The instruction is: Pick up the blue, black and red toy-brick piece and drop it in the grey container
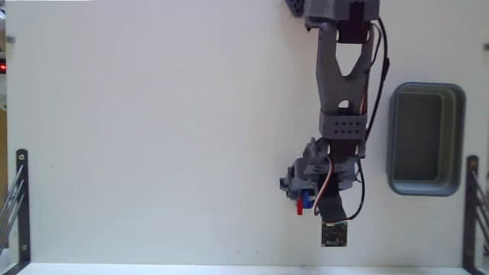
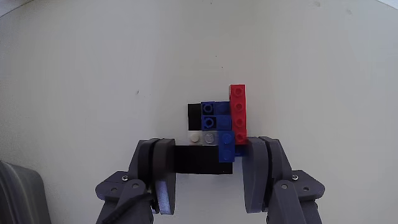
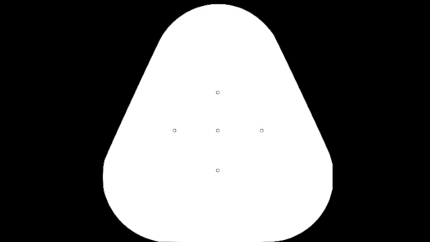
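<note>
In the wrist view the toy-brick piece (image 2: 237, 109), a small cluster of red, blue and black bricks with a white bit, lies between the two fingers of my gripper (image 2: 208, 150). The left finger (image 2: 158, 171) presses the black part and the right finger (image 2: 258, 168) meets the blue and red end, so the gripper is shut on it. In the fixed view the gripper (image 1: 304, 197) points toward the table's near edge, and the piece (image 1: 303, 203) shows red and blue at its tip. The grey container (image 1: 425, 139) stands to the right of the arm; its rounded corner (image 2: 18, 196) shows at the wrist view's lower left.
A small dark square circuit board (image 1: 333, 234) is mounted on the gripper in the fixed view. Dark metal brackets stand at the table's left edge (image 1: 21, 206) and right edge (image 1: 471, 206). The white table (image 1: 153, 137) stretches wide to the left of the arm in the fixed view.
</note>
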`<action>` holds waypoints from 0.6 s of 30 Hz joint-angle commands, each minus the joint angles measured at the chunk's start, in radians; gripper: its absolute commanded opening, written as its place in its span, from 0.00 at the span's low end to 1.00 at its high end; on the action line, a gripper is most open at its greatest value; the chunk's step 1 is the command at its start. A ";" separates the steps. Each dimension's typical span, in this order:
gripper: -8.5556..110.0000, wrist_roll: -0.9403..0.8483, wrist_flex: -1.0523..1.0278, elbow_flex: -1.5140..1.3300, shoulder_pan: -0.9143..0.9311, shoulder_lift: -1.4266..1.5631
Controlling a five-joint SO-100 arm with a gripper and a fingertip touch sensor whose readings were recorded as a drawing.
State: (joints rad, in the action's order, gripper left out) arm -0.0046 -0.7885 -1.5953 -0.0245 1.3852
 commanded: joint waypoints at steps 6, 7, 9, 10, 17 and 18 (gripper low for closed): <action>0.58 0.005 0.018 -0.008 -0.026 0.040; 0.57 0.005 0.018 -0.008 -0.026 0.040; 0.57 0.005 0.018 -0.008 -0.026 0.040; 0.57 0.005 0.018 -0.008 -0.026 0.040; 0.55 0.005 0.018 -0.008 -0.026 0.040; 0.55 0.005 0.018 -0.008 -0.026 0.040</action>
State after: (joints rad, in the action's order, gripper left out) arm -0.0046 -0.7885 -1.5953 -0.0245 1.3852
